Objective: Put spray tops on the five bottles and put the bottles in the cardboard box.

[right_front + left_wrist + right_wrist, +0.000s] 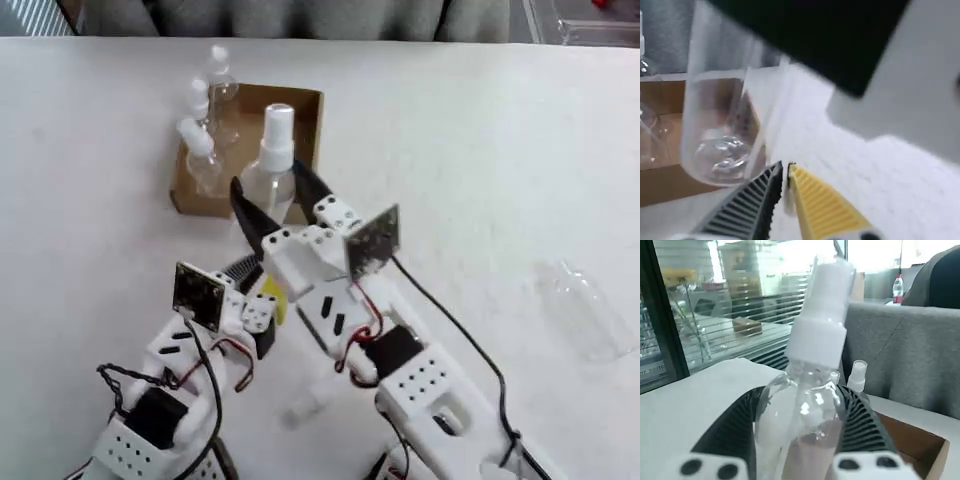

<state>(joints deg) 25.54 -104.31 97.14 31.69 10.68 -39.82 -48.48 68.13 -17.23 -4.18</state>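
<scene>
My right gripper [268,185] clamps a capped bottle [277,135] upright over the near edge of the box [308,125], where other bottles [205,150] stand. My left gripper [785,172] is closed, empty. I'm boxing this one. Next, I judge: lower into free space, then release.

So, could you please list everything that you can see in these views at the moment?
held bottle: one, clear with a white spray top, upright in the right tool by the box's near side.
bottles in box: apparently three, clear with white spray tops, along its left side.
loose bottle: one, clear, lying on the table far right.
cardboard box: one, brown, far middle of the table.
table: one, white.
left tool: one, grey and yellow, shut, empty, near the held bottle's base.
right tool: one, black, shut on the held bottle.
</scene>
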